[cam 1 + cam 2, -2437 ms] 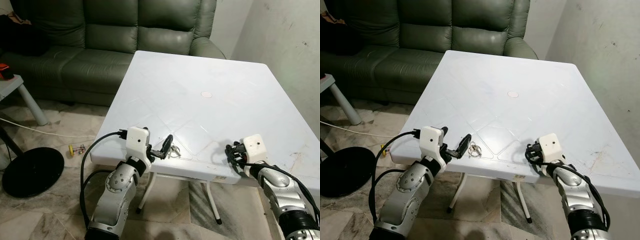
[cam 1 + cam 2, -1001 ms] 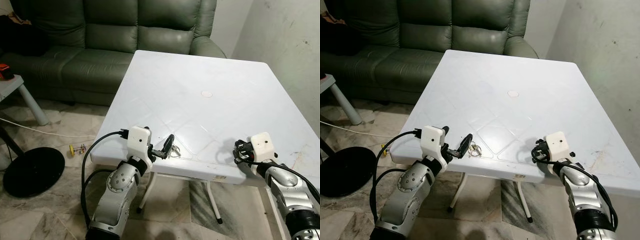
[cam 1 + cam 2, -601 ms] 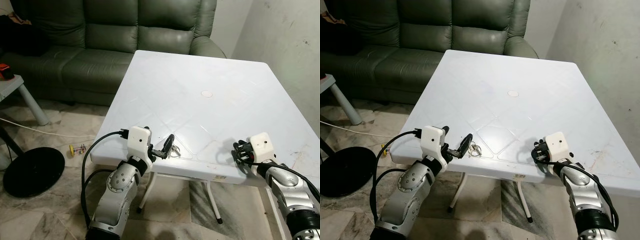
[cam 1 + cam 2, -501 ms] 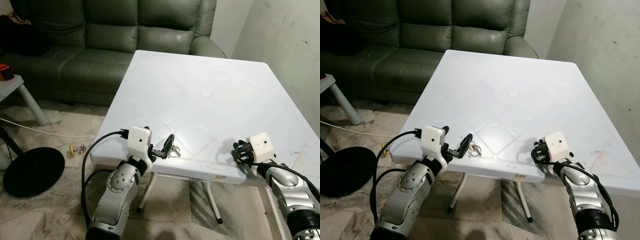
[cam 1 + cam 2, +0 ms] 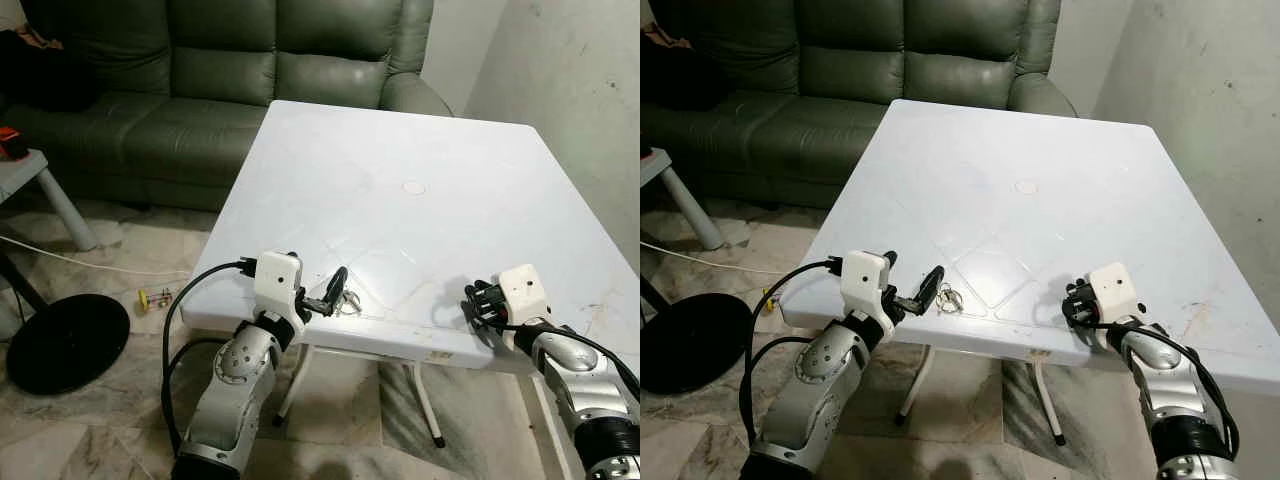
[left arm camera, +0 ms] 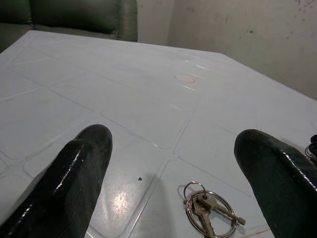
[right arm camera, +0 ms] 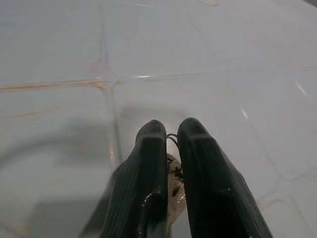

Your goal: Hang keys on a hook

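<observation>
A ring of small silver keys [image 5: 347, 301] lies flat on the white plastic table [image 5: 400, 150], close to its front edge. My left gripper [image 5: 331, 291] rests at that edge just left of the keys, open. In the left wrist view the keys [image 6: 210, 208] lie low between the two black fingers [image 6: 79, 168], nearer one of them and touching neither. My right gripper [image 5: 477, 305] sits on the table's front right part, well apart from the keys. Its two fingers [image 7: 148, 163] are closed on a small brownish thing with a thin dark loop, over the tabletop.
A green leather sofa [image 5: 200, 70] stands behind the table and a pale wall [image 5: 580, 90] runs along the right. A small round cap [image 5: 412, 187] marks the table's middle. On the floor at left are a black round base [image 5: 65, 342], a cable and a grey side table [image 5: 25, 175].
My right gripper has drifted slightly to the right along the front edge since the oldest frames. The left gripper and the keys have stayed put.
</observation>
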Available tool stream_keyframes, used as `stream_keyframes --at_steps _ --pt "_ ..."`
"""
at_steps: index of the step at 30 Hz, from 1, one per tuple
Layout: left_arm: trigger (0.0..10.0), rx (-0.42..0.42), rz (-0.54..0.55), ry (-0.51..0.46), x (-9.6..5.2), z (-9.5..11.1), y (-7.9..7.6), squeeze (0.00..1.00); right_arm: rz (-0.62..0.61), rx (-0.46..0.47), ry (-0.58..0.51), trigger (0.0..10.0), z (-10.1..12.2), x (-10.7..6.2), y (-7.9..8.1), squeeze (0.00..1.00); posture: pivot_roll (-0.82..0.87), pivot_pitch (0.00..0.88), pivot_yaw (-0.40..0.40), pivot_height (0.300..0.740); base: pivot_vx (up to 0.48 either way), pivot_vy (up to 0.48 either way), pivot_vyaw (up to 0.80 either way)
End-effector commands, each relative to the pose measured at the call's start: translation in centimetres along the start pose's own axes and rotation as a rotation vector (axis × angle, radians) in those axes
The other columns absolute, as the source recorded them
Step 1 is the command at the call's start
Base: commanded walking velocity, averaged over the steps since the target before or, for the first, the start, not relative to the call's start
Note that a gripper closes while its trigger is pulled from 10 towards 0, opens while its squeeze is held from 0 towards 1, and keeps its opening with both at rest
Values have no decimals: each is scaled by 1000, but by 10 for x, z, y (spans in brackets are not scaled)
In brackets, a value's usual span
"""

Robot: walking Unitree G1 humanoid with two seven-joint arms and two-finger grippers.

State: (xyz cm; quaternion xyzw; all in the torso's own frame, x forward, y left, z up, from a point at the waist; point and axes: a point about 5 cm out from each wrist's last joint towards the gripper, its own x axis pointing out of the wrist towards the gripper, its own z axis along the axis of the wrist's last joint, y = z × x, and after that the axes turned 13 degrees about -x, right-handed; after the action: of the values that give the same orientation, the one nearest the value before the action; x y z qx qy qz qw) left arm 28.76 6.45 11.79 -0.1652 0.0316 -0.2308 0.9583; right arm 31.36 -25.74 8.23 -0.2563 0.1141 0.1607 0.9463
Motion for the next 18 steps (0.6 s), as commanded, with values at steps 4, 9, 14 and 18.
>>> stream_keyframes --at_steps 4,9,14,18 --pt "10000 -13 -20 -20 4 4 -7 0 89 86 -3 10000 -5 -4 3 1000 44 35 -62 740 0 0 0" --pt "10000 -12 -23 -19 4 3 -8 0 43 25 14 10000 -4 -2 2 196 43 35 -63 740 0 0 0" --pt "10000 -15 -22 -20 4 3 -8 0 2 6 27 10000 -5 -1 -1 0 44 34 -62 740 0 0 0" --pt "10000 -15 -23 -19 4 3 -8 0 -22 -12 32 10000 -5 -2 -4 0 44 34 -62 740 0 0 0"
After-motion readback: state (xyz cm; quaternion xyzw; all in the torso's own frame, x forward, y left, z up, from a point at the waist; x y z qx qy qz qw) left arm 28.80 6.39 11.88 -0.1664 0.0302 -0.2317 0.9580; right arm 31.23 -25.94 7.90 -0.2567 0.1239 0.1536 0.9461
